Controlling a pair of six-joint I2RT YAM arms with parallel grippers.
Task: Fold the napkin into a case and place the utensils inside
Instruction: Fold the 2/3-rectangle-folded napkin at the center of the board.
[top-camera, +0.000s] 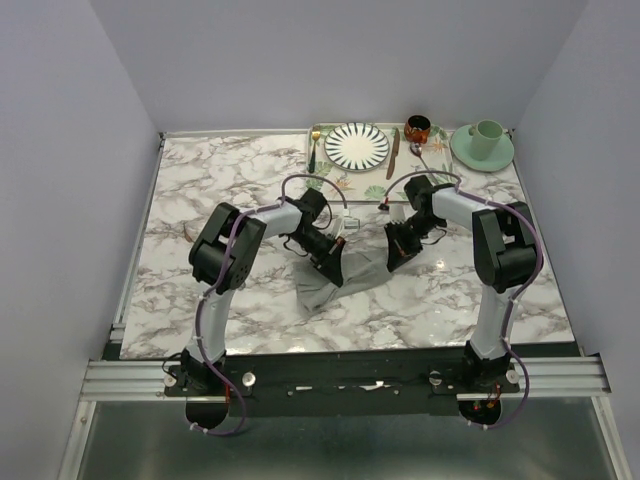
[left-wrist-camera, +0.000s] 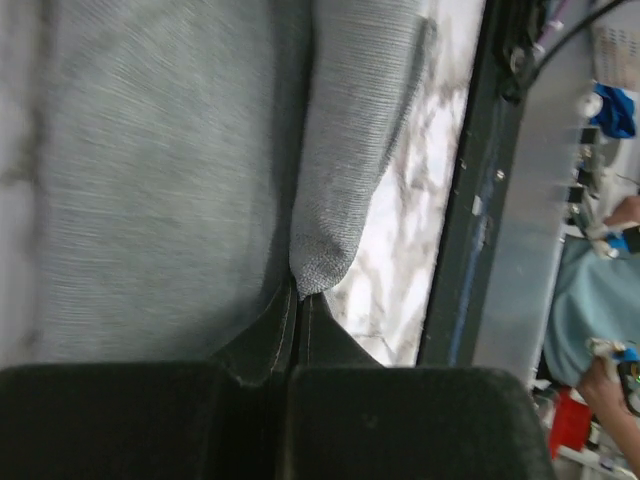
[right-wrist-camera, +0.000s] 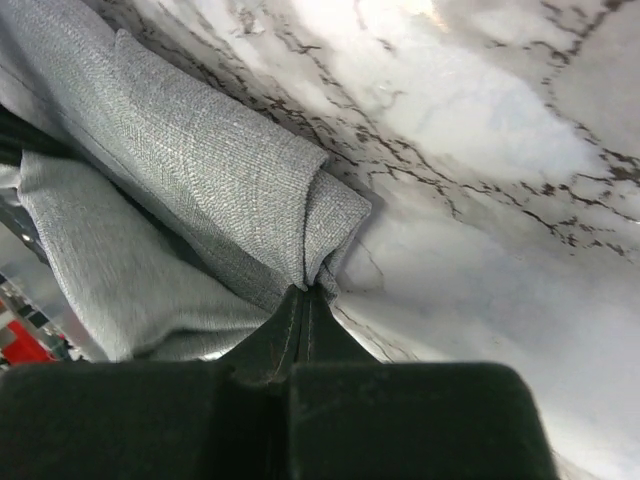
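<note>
Marble tabletop (top-camera: 190, 200) | grey napkin (top-camera: 355, 275) partly folded, bunched near centre, between both arms | leaf tray (top-camera: 345, 182) at 12 o'clock bearing striped plate (top-camera: 356, 146) | left fingers (left-wrist-camera: 275, 330) clenched on napkin fold, near the middle of its near edge | right fingers (right-wrist-camera: 285, 330) clenched on its 3 o'clock corner

1x napkin (top-camera: 360, 270), 1x plate (top-camera: 357, 146), 1x tray (top-camera: 340, 183), 1x knife (top-camera: 393, 153).

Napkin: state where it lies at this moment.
In the top view the napkin is mid-table, just nearer than the tray, bunched between the left arm and right arm, whose shut jaws each pinch a fold.
</note>
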